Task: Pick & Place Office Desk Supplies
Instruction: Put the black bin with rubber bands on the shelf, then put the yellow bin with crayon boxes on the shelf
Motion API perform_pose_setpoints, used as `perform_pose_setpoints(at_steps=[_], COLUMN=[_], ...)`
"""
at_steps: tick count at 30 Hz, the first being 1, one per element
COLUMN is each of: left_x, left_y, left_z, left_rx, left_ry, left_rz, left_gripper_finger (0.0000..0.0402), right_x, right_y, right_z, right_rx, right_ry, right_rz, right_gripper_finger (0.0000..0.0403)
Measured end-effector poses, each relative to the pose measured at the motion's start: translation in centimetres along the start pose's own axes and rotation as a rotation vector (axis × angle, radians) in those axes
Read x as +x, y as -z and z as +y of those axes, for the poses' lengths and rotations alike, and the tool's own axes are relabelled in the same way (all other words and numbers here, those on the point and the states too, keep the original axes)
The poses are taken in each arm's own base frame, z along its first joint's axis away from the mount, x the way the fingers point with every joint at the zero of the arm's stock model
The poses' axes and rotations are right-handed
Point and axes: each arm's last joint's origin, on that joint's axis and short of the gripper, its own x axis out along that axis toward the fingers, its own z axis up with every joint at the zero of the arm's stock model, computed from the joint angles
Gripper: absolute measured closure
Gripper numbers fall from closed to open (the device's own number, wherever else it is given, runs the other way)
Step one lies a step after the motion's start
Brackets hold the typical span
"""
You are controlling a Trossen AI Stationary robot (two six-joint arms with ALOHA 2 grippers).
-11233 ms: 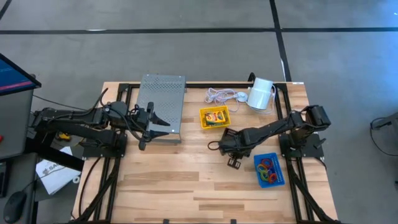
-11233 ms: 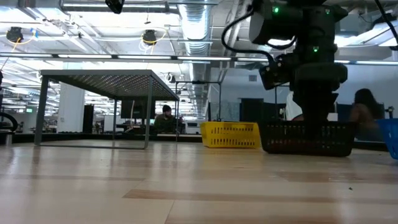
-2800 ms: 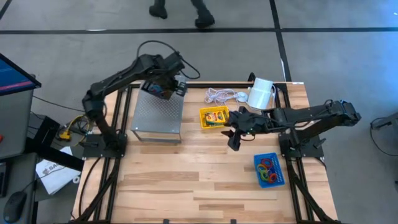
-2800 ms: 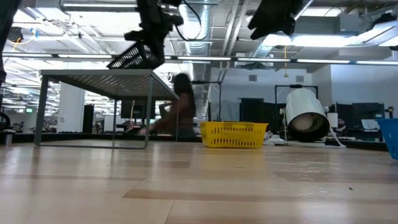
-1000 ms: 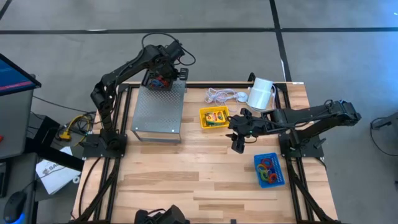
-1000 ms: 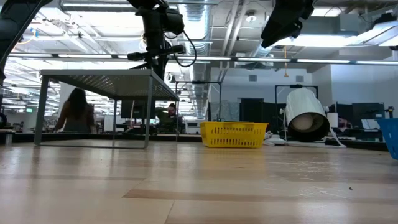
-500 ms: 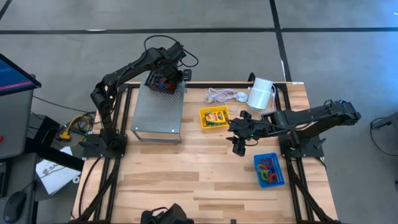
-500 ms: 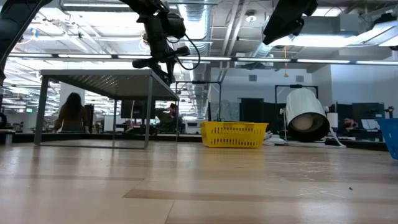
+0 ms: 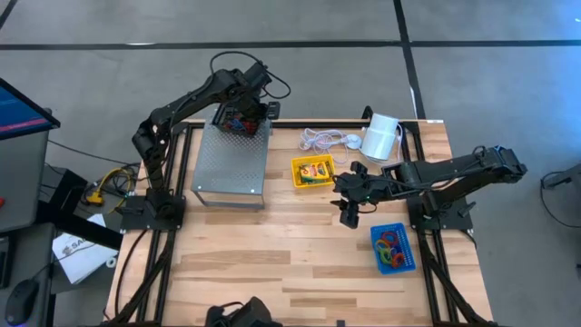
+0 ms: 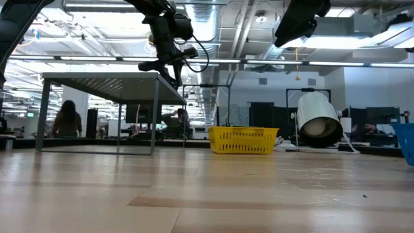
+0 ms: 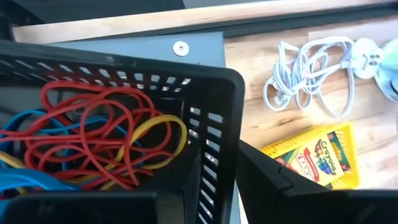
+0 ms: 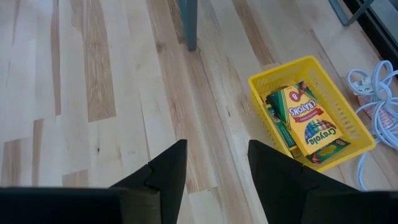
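Observation:
A black mesh tray (image 9: 238, 119) full of red, blue and yellow rubber bands (image 11: 99, 137) sits on the far end of a grey perforated stand (image 9: 231, 168). My left gripper (image 9: 245, 114) is open over the tray's right corner. One finger (image 11: 87, 210) stands inside the tray wall (image 11: 211, 149) and the other (image 11: 280, 180) outside it. My right gripper (image 9: 349, 216) hangs open over bare wood, with nothing between its fingers. It is between the yellow tray (image 9: 296, 173), which holds a crayon box (image 12: 308, 121), and the blue tray (image 9: 410, 247), which holds more rubber bands (image 9: 390, 245).
A coiled white cord (image 9: 322, 139) and a white cylinder (image 9: 381, 136) lie at the table's far right. The stand takes up the far left. Bare wood stretches across the near half. A dark shape (image 9: 238, 314) shows at the near edge, and a person (image 10: 66, 118) stands in the room behind.
My left gripper has gone a little toward the table's right and well toward its far side, and down, at the stand's far end. The black tray has shifted with it and now rests on the stand.

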Motion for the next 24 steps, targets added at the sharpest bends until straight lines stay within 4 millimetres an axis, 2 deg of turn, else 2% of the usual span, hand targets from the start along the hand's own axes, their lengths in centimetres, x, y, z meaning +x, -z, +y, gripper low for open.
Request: perform_pose_setpoints(at_steps=[5,17,24], left_x=[0.0,0.0,-1.2], left_y=[0.0,-0.6,-0.8], left_z=[-0.1,0.5,0.7], left_rx=[0.035,0.014,0.012], left_ry=[0.024,0.034,0.082], left_rz=[0.009,0.009,-0.009], left_gripper_finger=[0.0303,0.0230,0.0226], right_x=[0.0,0.0,0.0], right_y=[0.0,0.0,0.0], right_z=[0.0,0.0,0.0], right_rx=[-0.001,-0.001,-0.004], right_ry=[0.000,0.001,0.001], right_rz=[0.003,0.004,0.004], right_gripper_finger=[0.0235,0.0235,0.0235])
